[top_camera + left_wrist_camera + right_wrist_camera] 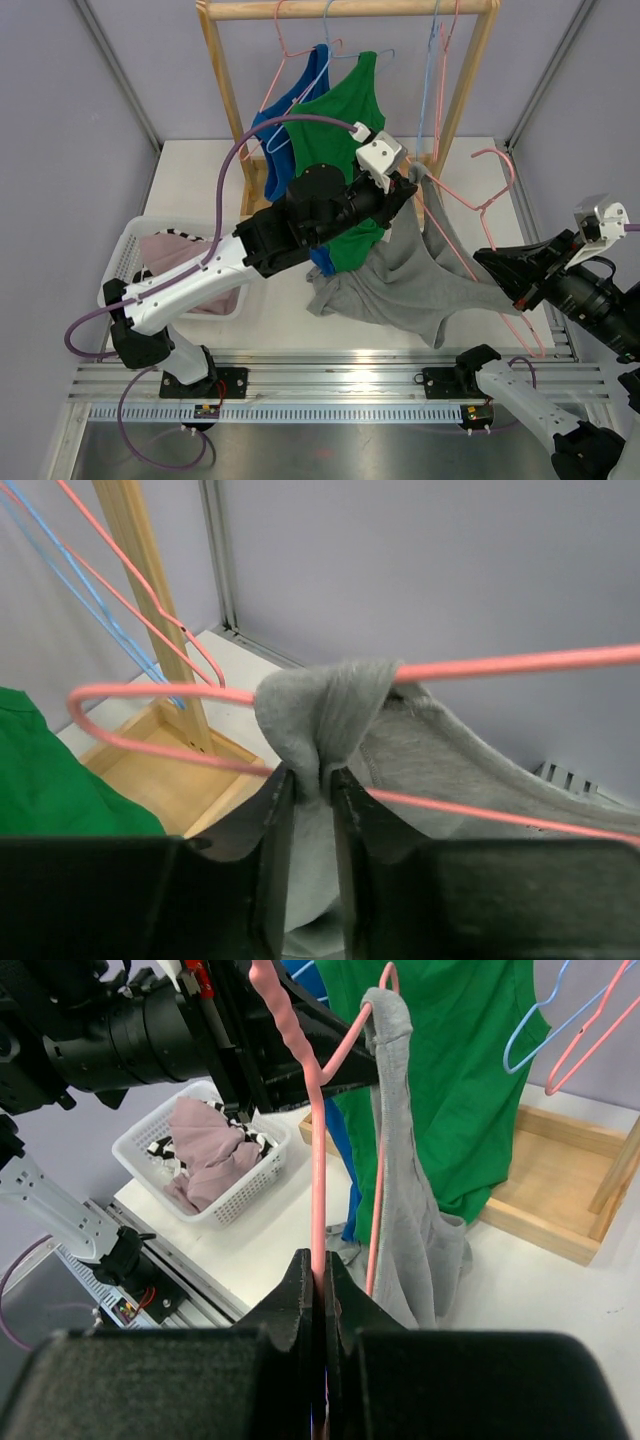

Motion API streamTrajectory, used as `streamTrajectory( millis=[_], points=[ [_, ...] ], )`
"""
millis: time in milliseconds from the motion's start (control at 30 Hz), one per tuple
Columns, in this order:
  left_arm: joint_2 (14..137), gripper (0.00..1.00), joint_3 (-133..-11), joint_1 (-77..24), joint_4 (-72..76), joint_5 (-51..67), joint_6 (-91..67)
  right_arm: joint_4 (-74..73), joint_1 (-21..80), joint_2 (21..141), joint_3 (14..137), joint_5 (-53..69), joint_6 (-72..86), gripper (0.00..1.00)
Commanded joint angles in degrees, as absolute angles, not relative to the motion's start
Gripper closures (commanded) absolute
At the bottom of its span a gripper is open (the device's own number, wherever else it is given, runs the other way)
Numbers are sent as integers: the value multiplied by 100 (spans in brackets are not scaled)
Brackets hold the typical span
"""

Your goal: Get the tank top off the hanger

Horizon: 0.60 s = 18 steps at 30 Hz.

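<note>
Mid-table, left end effector (312, 782) pinches bunched grey tank top (322, 712); right end effector (320, 1266) clamps wire hanger (317, 1175).

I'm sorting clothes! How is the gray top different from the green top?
The gray tank top sags crumpled on a pink hanger; the green tank top hangs flat from the wooden rack. The left gripper pinches gray's strap; no gripper holds green. Both are sleeveless.

The rack post (468, 85) and green top (340, 130) crowd the left gripper (410, 186); a clothes basket sits far left.
</note>
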<state>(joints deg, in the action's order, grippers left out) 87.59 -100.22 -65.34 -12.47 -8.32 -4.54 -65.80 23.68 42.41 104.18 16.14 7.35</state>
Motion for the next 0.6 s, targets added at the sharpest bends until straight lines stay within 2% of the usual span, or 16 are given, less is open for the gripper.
streamTrajectory(
  millis=[0,33,200,300,333,400,567],
  points=[
    [8640,86,-10161,-6513,-1063,-1422,-343,-6223,2391,4201,10275,1644,703,100],
    [8605,99,-10125,-6513,-1072,-1589,-360,-6223,2391,4201,10231,1635,686,100],
    [8193,100,-9774,-6513,-1151,-3143,-553,-6179,2382,4122,9844,1714,537,100],
    [7938,100,-9668,-6426,-1527,-5177,-948,-6214,2382,4070,9642,2029,265,100],
    [7858,100,-9651,-6373,-1721,-5499,-1149,-6223,2391,4052,9607,2204,194,100],
    [7656,100,-9581,-6067,-2316,-5887,-1826,-6205,2391,3973,9519,2390,62,100],
    [7006,100,-9256,-5476,-3049,-5591,-2514,-5925,2408,3815,9527,2698,35,100]
  ],
)
